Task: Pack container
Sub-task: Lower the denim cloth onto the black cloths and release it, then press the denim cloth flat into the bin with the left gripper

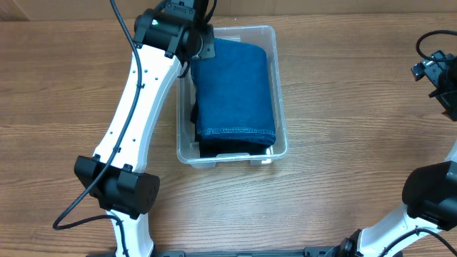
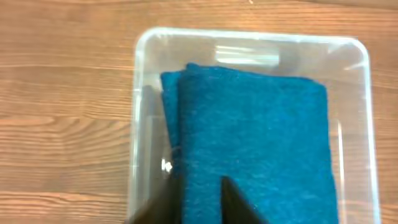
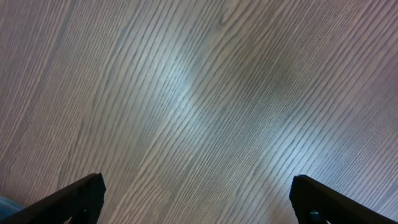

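The clear container (image 1: 282, 107) sits at mid-table with a folded blue denim cloth (image 1: 235, 93) lying in it. Something dark (image 1: 221, 148) shows under the cloth at the near end. My left gripper (image 1: 194, 53) reaches down at the container's far left corner. In the left wrist view the container (image 2: 140, 93) holds the blue cloth (image 2: 261, 137), and the left gripper (image 2: 200, 199) has its jaws drawn close together with nothing between them. My right gripper (image 3: 198, 193) hangs wide open over bare wood, nothing between its fingers, far right of the container (image 1: 435, 78).
The wooden table (image 1: 350, 143) surrounds the container on all sides. The left arm's white links (image 1: 136, 107) slant across the table left of the container. The right arm's base (image 1: 428, 196) stands at the near right.
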Action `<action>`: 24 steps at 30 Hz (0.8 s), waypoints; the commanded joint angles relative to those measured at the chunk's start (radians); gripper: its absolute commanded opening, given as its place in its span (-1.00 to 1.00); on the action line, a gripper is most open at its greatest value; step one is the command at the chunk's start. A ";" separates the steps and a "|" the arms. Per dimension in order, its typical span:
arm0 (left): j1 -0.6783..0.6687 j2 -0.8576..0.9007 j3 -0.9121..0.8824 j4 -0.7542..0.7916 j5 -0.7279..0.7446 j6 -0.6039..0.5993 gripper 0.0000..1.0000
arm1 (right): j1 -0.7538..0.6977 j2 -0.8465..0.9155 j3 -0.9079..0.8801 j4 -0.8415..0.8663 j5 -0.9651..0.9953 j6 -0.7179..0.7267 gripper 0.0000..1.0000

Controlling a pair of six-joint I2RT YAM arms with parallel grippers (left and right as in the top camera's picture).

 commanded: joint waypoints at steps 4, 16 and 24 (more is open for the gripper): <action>-0.037 0.108 -0.090 -0.030 0.150 0.028 -0.92 | -0.002 -0.006 0.002 0.002 0.003 0.005 1.00; -0.046 0.313 -0.084 -0.120 0.160 0.003 -0.92 | -0.002 -0.006 0.001 0.002 0.003 0.005 1.00; -0.054 0.184 0.236 -0.286 0.163 0.035 -0.92 | -0.002 -0.006 0.001 0.002 0.003 0.005 1.00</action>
